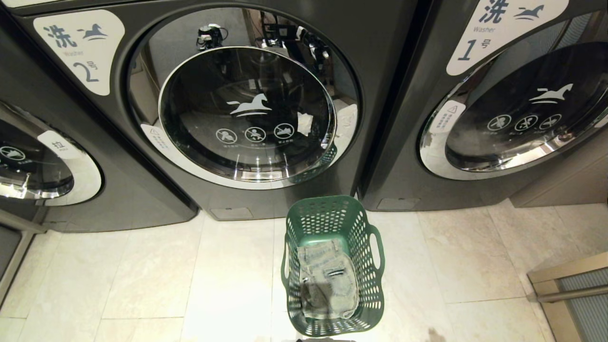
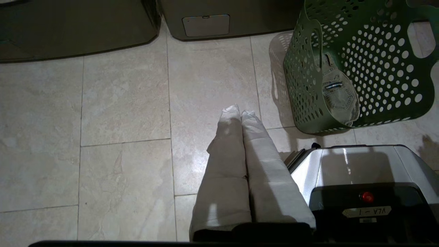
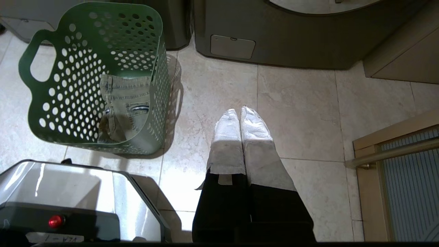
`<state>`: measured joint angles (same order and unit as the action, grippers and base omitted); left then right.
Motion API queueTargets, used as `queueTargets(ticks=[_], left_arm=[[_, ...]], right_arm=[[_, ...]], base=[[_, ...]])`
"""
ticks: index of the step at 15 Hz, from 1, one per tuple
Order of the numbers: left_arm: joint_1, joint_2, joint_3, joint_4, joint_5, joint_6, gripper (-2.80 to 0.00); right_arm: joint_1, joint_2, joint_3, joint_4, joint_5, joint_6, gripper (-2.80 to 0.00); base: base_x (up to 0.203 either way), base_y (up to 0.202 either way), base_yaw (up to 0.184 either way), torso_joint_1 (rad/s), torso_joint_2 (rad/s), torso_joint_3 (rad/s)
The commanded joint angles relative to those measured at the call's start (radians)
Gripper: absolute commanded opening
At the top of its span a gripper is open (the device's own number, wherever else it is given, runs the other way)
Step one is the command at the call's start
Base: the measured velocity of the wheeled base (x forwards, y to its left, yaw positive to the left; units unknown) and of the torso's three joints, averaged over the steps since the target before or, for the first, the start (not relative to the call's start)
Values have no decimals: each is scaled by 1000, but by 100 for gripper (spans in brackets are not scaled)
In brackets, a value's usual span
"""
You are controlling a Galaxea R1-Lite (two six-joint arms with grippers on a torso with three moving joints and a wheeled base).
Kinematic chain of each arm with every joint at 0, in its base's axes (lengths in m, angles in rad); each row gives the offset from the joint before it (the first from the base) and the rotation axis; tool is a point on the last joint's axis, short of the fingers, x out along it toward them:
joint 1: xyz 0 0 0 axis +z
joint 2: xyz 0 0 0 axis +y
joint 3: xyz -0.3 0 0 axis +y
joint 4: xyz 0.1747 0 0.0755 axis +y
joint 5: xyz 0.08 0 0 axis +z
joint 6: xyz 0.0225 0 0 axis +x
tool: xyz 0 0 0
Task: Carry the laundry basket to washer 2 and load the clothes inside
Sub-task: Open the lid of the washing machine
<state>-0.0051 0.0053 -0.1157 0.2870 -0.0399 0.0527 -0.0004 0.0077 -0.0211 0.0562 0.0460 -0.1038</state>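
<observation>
The green laundry basket (image 1: 334,223) stands on the floor tiles just in front of washer 2 (image 1: 142,156), near its right corner. Washer 2's round door (image 1: 247,111) is closed. The clothes (image 1: 327,280), pale folded denim, lie on the basket floor. My left gripper (image 2: 240,111) hangs shut over bare tiles to the left of the laundry basket (image 2: 356,68), holding nothing. On the other side of the laundry basket (image 3: 99,79), my right gripper (image 3: 239,114) is also shut and empty. Neither arm shows in the head view.
Washer 1 (image 1: 498,142) stands to the right of washer 2, and a third washer (image 1: 28,171) to its left. A metal-framed door or cabinet (image 1: 570,289) juts in at the lower right. My own base (image 3: 61,192) sits just behind the basket.
</observation>
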Motion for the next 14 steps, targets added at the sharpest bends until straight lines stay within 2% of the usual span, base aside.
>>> queueTargets(ticks=[1,7,14], left_arm=[[0,-5,2,7,4,6,-280],[1,-5,10,-11,12,7,-280],[1,-5,10,-11,12,10,-280]], right_arm=[[0,-8,0,1,0,1,-280],[0,-8,6,-2,8,-39,-280],[0,-8,21,-53,2,-20,-280]], base=[[0,0,0,0,0,0],[0,0,0,0,0,0],[0,0,0,0,0,0]])
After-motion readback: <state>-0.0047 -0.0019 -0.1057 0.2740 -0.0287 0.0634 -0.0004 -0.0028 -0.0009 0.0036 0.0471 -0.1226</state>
